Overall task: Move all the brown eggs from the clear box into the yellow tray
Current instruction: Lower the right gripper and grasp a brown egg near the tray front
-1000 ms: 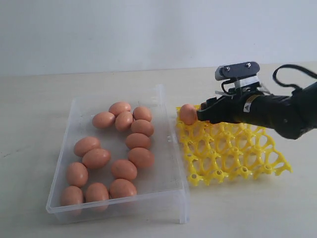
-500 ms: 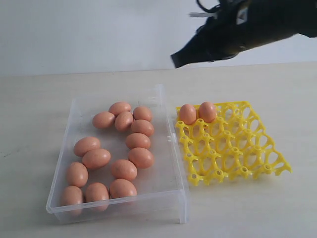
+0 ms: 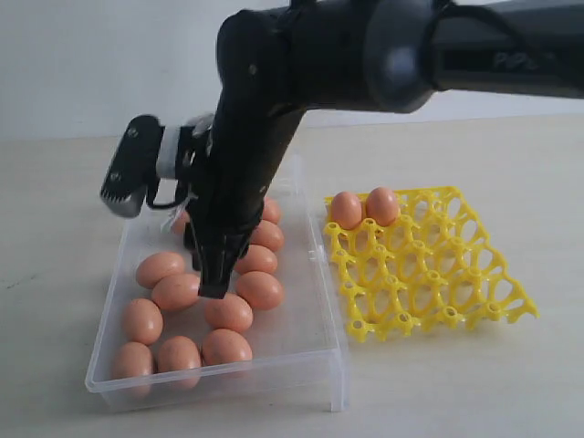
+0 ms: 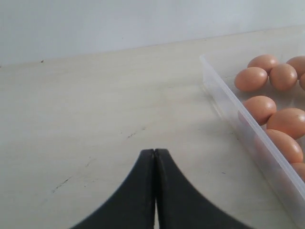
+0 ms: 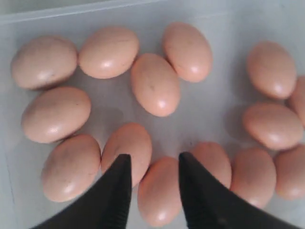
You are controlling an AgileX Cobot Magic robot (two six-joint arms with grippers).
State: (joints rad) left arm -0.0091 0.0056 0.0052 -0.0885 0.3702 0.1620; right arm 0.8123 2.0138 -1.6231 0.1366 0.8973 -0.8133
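Note:
Several brown eggs (image 3: 260, 289) lie in the clear box (image 3: 316, 274). Two more (image 3: 346, 210) sit in the far corner cups of the yellow tray (image 3: 429, 274). My right gripper (image 3: 213, 285) points down into the box over the middle eggs. In the right wrist view it (image 5: 153, 160) is open, its fingers either side of one egg (image 5: 159, 191) and not closed on it. In the left wrist view my left gripper (image 4: 155, 151) is shut and empty over the bare table, beside the box wall (image 4: 224, 102) and its eggs (image 4: 251, 78).
The black right arm (image 3: 365, 55) reaches across from the upper right and hides the far middle part of the box. The tray lies right of the box, close to its wall. Pale table (image 3: 438, 383) lies all around.
A second ago my right gripper held an egg at the tray's far corner. It left it there, rose, swung left and came down open over the eggs in the box.

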